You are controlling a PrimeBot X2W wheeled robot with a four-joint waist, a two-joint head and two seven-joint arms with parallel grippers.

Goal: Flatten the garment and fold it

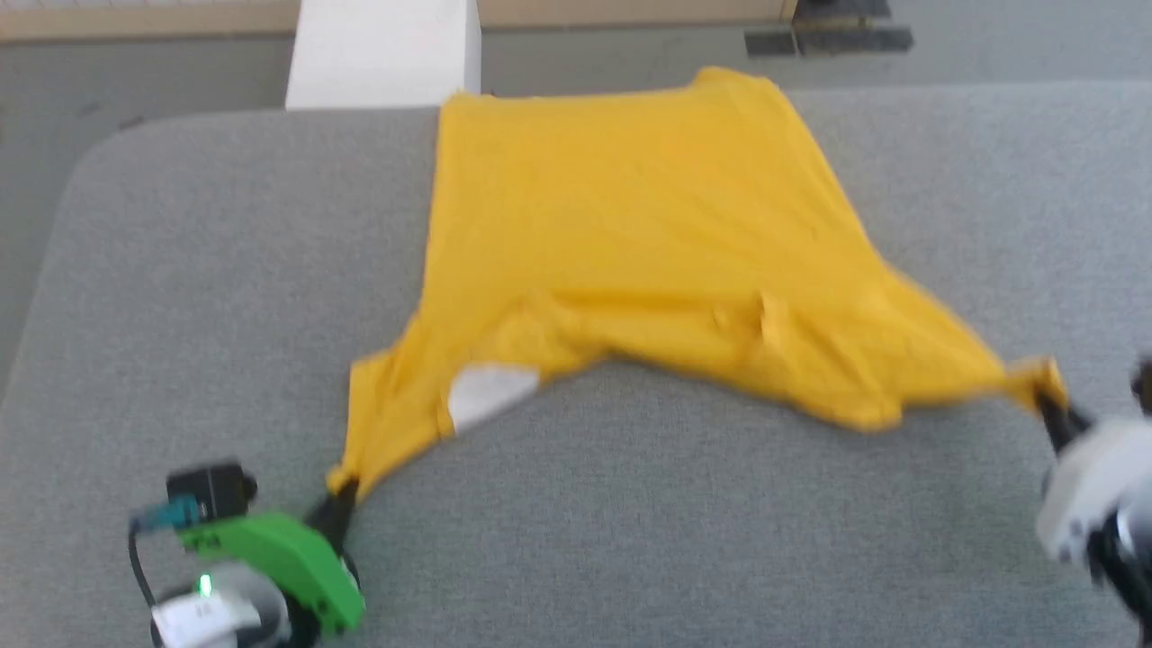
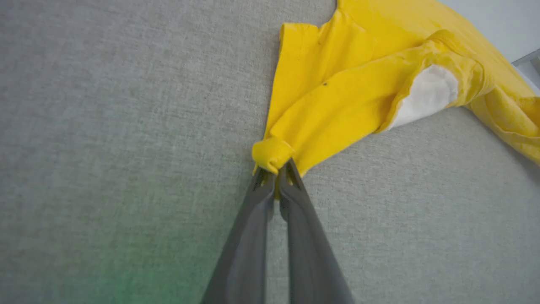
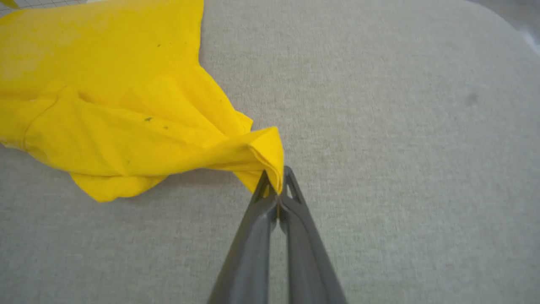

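Observation:
The garment (image 1: 630, 234), a bright yellow T-shirt, lies plain side up across the grey table (image 1: 198, 270), its far edge hanging over the back. A white patch (image 1: 486, 391) peeks from a turned-up fold at its near left. My left gripper (image 1: 344, 495) is shut on the near left corner of the garment (image 2: 337, 97), pinching a bunched tip in the left wrist view (image 2: 276, 171). My right gripper (image 1: 1048, 400) is shut on the near right corner, with the garment (image 3: 105, 105) stretched away from its tips (image 3: 276, 185). The near edge sags and wrinkles between both grips.
A white block (image 1: 382, 49) stands behind the table at the back left. A dark object (image 1: 828, 36) sits on the floor beyond the far right. Bare grey table surface stretches on both sides and in front of the garment.

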